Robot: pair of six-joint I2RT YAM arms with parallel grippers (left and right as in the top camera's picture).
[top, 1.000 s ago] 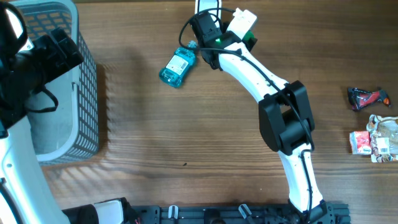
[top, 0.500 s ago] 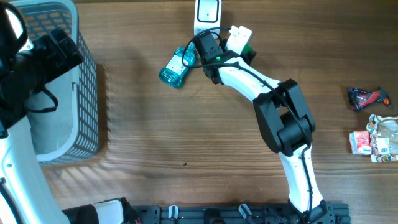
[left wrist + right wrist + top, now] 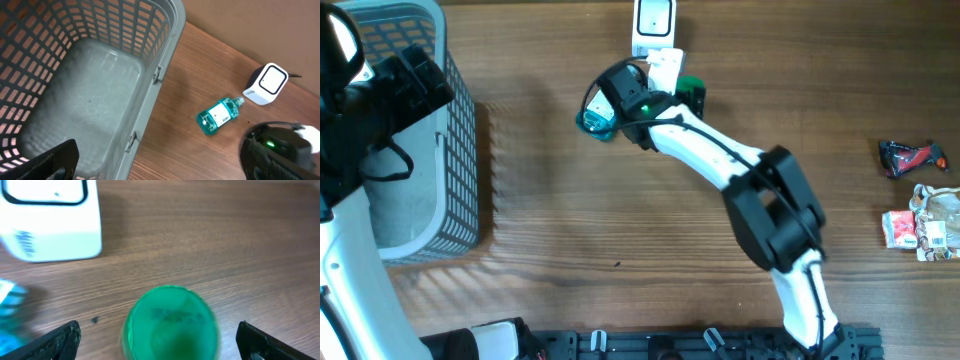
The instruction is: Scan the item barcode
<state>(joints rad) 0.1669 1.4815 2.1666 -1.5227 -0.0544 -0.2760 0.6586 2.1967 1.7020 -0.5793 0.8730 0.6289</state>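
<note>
A white barcode scanner (image 3: 653, 24) stands at the table's far edge and shows top left in the right wrist view (image 3: 50, 220). My right gripper (image 3: 160, 341) is open, its jaws wide on either side of a round green item (image 3: 171, 325), with a gap on each side. From above, the green item (image 3: 693, 89) peeks out beside the wrist camera. A blue bottle (image 3: 594, 118) with a barcode label lies left of it, partly under the right wrist, and is plain in the left wrist view (image 3: 218, 116). My left gripper (image 3: 160, 171) hangs open over the basket.
A grey mesh basket (image 3: 460, 150) fills the left side of the table. At the right edge lie a red and black packet (image 3: 912, 157) and crumpled snack packets (image 3: 925, 225). The right arm (image 3: 770, 200) stretches diagonally across the middle.
The right arm has swung left and nearer with the green item, away from the scanner. Its jaws have opened wide. The left arm has stayed still.
</note>
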